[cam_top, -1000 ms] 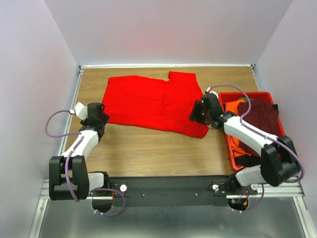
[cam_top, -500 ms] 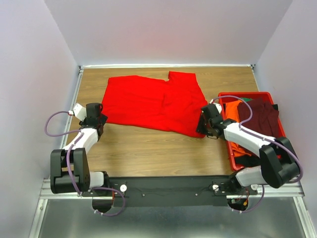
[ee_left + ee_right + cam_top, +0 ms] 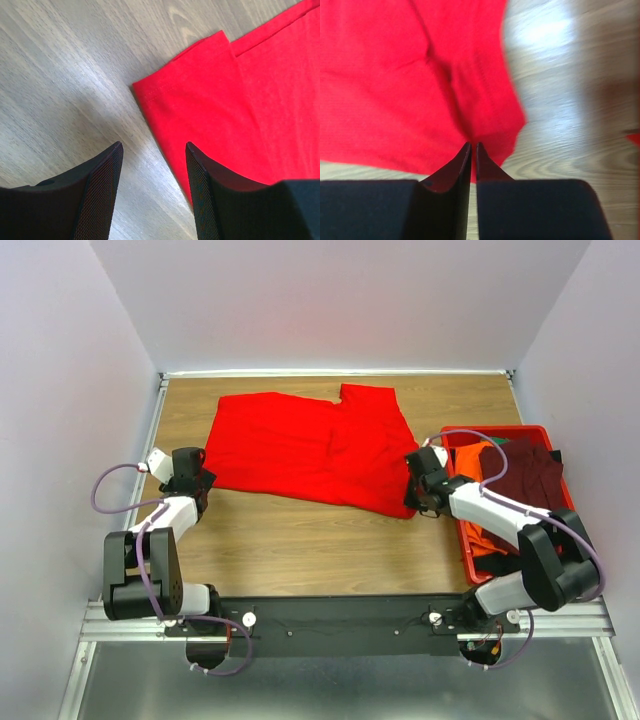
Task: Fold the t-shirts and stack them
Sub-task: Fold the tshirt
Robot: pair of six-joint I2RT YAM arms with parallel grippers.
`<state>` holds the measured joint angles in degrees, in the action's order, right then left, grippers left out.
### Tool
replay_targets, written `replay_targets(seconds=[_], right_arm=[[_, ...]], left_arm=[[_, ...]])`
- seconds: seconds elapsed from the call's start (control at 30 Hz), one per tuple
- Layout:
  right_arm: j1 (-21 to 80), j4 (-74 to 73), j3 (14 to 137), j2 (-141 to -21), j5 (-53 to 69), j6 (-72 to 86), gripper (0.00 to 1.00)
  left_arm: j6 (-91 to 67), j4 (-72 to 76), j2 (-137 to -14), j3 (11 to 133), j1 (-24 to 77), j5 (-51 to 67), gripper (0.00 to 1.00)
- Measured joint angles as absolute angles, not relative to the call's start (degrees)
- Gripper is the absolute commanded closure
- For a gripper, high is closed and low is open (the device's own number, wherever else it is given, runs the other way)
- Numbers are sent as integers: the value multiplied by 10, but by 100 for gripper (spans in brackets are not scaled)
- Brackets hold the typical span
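Top view: red t-shirt (image 3: 310, 445) spread open on the far half of the wooden table (image 3: 300, 540), unfolded; left gripper (image 3: 200, 472) low at its left edge, right gripper (image 3: 412, 498) low at its near right corner; red bin (image 3: 500, 428) just to the right, holding an orange t-shirt (image 3: 476, 456) and a maroon t-shirt (image 3: 530, 475) in a loose heap. Left wrist view: left gripper (image 3: 153, 147) with jaws wide apart, nothing between them, poised over bare wood just beside a hemmed corner of the red t-shirt (image 3: 240, 110). Right wrist view: right gripper (image 3: 470, 146) with jaws drawn nearly together, pinching a small ridge of the red t-shirt (image 3: 395, 90) near its corner, cloth puckered toward the tips. Progress, as judged: early; no fold made, no stack begun, one corner gripped, the other not yet taken. Remaining: fold the red one, then fetch, fold and stack those in the bin.
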<state>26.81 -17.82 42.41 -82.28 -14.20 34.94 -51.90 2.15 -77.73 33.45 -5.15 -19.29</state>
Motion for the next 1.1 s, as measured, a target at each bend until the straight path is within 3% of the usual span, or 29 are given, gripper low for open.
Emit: replay_targets(seconds=[0.27,0.4,0.53,0.83,1.1], right_arm=[[230,-207,428,-806,-171,338,84],[228,-215,428,-803,-166,337,63],[227,-222,428,-785,-145,334,53],[229,-223,434,-763,-111,334,51],[237,-214,433,-775,-102,335,51]], left_arm=[[-516,34,-797,335,-53,-182,39],[-515,34,-805,335,-53,-180,39],[-515,36,-813,338,-53,-178,39],[-522,28,-876,388,-53,-176,39],[-524,5,-917,445,-53,-184,51]])
